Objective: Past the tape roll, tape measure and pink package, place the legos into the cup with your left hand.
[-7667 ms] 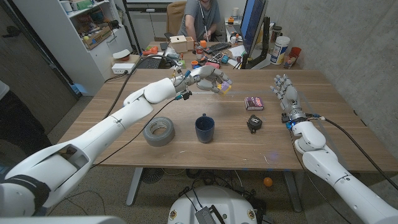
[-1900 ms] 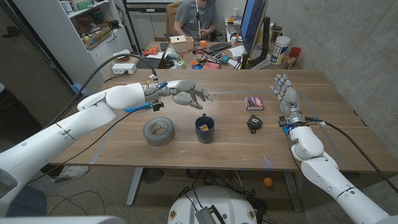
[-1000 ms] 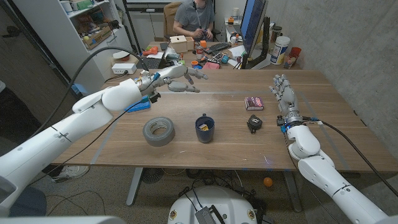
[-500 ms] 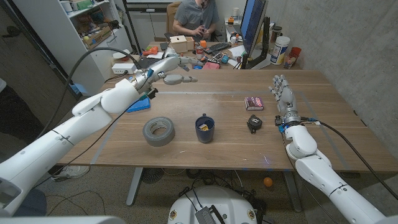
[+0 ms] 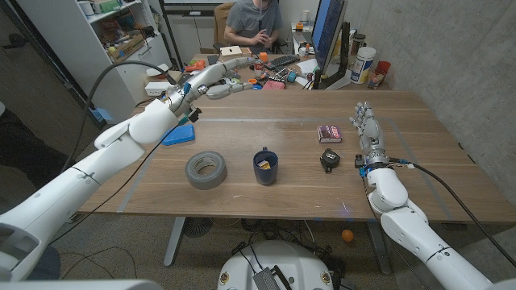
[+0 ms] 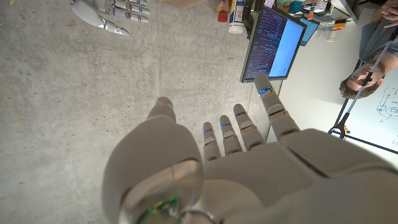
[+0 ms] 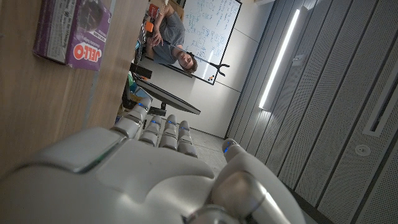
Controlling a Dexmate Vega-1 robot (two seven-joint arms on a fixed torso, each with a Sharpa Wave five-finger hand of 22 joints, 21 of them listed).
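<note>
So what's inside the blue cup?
Looking down from the head view, the cup holds something yellowish, probably the legos. The cup's dark wall hides most of it, so how many pieces are in there cannot be told.

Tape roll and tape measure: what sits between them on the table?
In the head view, the dark blue cup, with yellow legos inside, stands between the tape roll and the tape measure.

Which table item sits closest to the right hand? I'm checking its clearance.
The black tape measure: it lies just inboard of the right hand. The pink package sits slightly farther off; the cup and tape roll lie well beyond.
</note>
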